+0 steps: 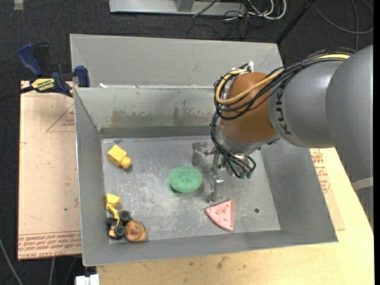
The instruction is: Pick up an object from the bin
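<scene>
My gripper (208, 171) hangs low over the middle of the bin, its two metal fingers apart and nothing between them. One fingertip (215, 187) points down just right of a round green disc (184, 180) that lies flat on the bin floor. The other finger (200, 154) stands above the disc's upper right edge. A pink wedge-shaped piece (221, 214) lies a little below the lower fingertip, apart from it.
A yellow block (119, 157) lies at the left of the floor. In the front left corner sit a yellow and black toy (114, 215) and a brown-orange lump (136, 231). The arm with its orange cover and cables hangs over the bin's right side.
</scene>
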Motion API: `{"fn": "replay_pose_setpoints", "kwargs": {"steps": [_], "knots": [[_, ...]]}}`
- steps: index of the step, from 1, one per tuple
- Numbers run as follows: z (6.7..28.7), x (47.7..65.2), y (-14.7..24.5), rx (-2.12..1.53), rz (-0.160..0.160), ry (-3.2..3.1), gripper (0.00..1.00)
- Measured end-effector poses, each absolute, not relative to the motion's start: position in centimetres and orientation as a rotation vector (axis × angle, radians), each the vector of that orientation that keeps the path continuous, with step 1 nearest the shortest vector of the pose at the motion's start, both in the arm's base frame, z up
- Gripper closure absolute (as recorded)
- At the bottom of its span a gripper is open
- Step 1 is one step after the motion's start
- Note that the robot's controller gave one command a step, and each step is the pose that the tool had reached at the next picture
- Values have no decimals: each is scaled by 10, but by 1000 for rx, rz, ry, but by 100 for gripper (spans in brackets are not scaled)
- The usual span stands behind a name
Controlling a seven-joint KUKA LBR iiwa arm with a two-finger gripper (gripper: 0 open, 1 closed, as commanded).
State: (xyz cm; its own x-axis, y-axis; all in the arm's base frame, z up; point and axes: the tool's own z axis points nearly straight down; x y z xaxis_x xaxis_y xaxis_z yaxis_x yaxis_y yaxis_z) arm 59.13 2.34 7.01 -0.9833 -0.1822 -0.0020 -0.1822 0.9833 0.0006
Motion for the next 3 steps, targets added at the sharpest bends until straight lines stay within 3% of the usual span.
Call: {"fn": "replay_pose_setpoints", "kwargs": {"steps": [1,2,3], "knots": [[70,590,52,-383,-2,3115,0],[70,570,81,-445,2,3108,100],[70,570,81,-445,2,3108,100]]}}
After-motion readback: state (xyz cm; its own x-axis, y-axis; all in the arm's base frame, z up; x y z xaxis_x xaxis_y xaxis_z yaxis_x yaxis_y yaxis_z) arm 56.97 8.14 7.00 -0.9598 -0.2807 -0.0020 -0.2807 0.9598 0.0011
